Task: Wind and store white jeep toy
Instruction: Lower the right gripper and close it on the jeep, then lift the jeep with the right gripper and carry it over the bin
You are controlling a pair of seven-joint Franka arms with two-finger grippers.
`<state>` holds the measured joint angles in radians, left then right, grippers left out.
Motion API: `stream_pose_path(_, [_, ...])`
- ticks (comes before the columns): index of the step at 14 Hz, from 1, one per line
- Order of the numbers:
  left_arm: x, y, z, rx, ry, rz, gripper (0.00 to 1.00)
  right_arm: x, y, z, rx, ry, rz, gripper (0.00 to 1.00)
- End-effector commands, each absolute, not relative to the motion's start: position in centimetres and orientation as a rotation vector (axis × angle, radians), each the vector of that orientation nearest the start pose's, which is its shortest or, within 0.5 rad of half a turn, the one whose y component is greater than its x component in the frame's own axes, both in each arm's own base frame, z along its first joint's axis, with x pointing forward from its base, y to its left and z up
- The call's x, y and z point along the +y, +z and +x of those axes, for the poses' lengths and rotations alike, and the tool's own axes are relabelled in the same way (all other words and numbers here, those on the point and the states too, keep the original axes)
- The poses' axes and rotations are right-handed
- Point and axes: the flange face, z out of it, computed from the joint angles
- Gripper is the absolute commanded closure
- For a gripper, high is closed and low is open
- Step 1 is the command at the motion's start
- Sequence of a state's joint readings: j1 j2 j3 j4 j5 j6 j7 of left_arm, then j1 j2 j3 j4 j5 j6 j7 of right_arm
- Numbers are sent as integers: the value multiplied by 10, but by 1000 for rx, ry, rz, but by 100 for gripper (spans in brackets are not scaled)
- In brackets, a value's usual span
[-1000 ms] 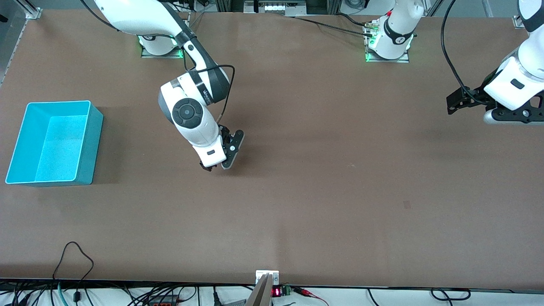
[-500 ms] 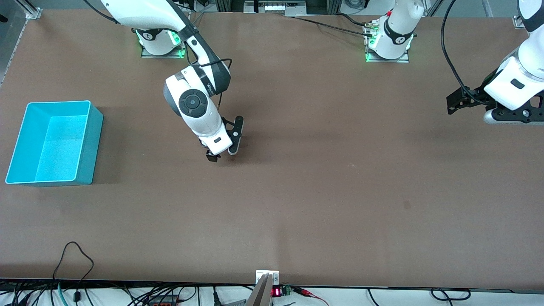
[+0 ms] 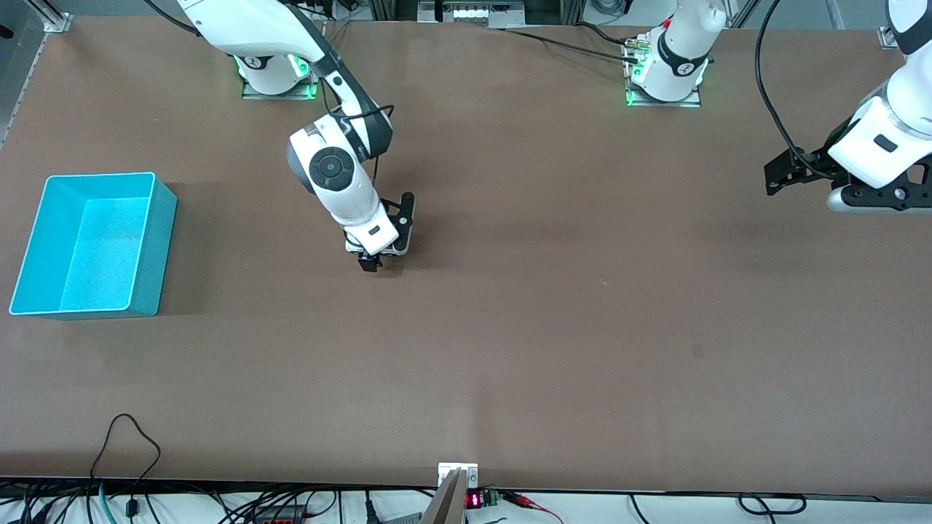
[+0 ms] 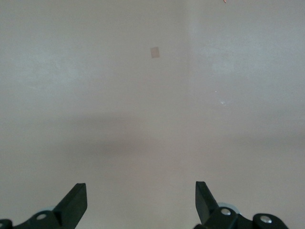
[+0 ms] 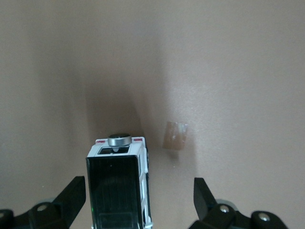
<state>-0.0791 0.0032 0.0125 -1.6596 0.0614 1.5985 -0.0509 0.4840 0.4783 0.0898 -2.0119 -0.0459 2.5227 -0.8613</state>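
Note:
The white jeep toy (image 5: 116, 191), with a black roof and a silver spare wheel at its end, stands on the brown table between the fingers of my right gripper (image 5: 138, 200). The fingers are open and the jeep sits close to one finger, with a wide gap to the other. In the front view my right gripper (image 3: 371, 258) points down at the table's middle, toward the right arm's end, and hides the jeep. My left gripper (image 3: 775, 178) is open and empty and waits above the table at the left arm's end; it also shows in the left wrist view (image 4: 140, 202).
A teal bin (image 3: 156, 247), open on top with nothing in it, stands at the right arm's end of the table. A small pale patch (image 5: 175, 136) marks the table beside the jeep. Cables run along the table's front edge (image 3: 131, 437).
My right arm has swung its wrist more upright and drawn the gripper a little toward the robots' bases, lower over the table. The left arm has not moved.

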Motion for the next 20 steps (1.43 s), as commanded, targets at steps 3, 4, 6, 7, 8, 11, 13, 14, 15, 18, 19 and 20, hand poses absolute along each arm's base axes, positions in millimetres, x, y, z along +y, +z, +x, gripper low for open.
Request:
stream_pose_path(3, [-29,592,549,45,103,-3087,0,316,202,496,-2113,-104,-2324,0])
stream_pose_path(4, [-29,592,549,45,105,-3087,0,315,198,496,-2111,-104,-2325,0])
stream_pose_path(6, [-28,592,549,41,103,-3089,0,308,194,497,-2100,-95,-2333,7])
stream_pose_path(7, [-29,592,549,43,105,-3089,0,308,195,497,-2100,-97,-2334,37])
stream_pose_path(8, [-32,592,548,47,107,-3088,0,308,198,497,-2099,-99,-2336,68])
stream_pose_path(11, [-33,592,548,50,112,-3086,0,308,208,500,-2098,-115,-2341,100])
stream_pose_path(13, [-33,592,549,52,110,-3086,0,308,225,505,-2072,-147,-2371,100])
stream_pose_path(14, [-33,592,549,50,105,-3085,0,298,238,511,-2043,-120,-2400,100])
stream_pose_path(15, [-33,595,550,52,98,-3087,0,285,257,521,-1997,-91,-2445,100])
stream_pose_path(18, [-30,595,550,45,98,-3087,0,221,311,555,-1811,-22,-2593,100])
stream_pose_path(19, [-30,595,550,47,100,-3087,0,205,330,561,-1763,-15,-2631,100])
stream_pose_path(20, [-29,595,550,43,100,-3087,0,179,337,568,-1712,19,-2672,100])
